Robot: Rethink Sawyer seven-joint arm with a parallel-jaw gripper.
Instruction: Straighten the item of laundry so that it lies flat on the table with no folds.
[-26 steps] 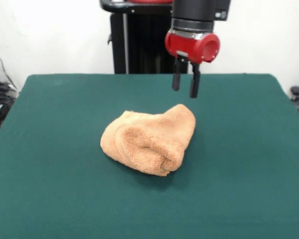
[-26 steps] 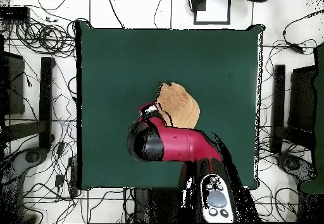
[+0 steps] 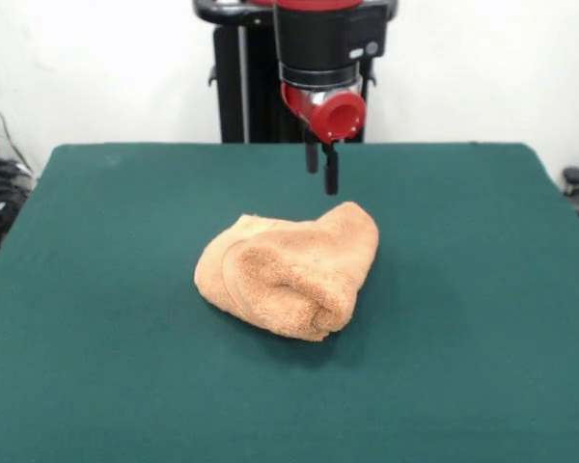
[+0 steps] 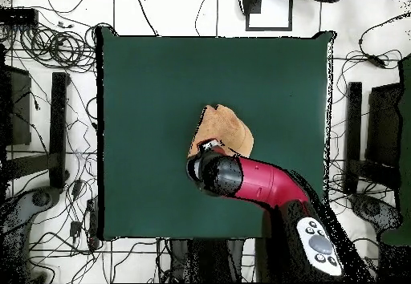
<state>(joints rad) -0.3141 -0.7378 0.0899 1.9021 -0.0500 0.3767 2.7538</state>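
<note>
White wall fills the back of the room behind a big green table (image 3: 96,367). On the floor around the table lie lots of black cables (image 4: 48,48), seen from above.

On the table, near its middle, sits a peach towel (image 3: 289,270). It is not flat. It is bunched up in a soft lump, with one thick roll curling along its near side and a hump sticking up on the right in the front view. From above, only part of the towel (image 4: 225,128) shows, because the robot's arm covers the side nearest the robot.

The red and black arm (image 4: 261,183) reaches out over the table from the robot's base. In the front view it comes down from the top, in front of a black stand (image 3: 256,87).

The gripper (image 3: 321,166) hangs just above the far edge of the towel, near the hump. It is not touching the towel. Its two dark fingers (image 3: 330,174) point down and are spread almost fully open, with a gap between them. They hold nothing. From above, the gripper (image 4: 210,145) is mostly hidden under the arm's round end.
</note>
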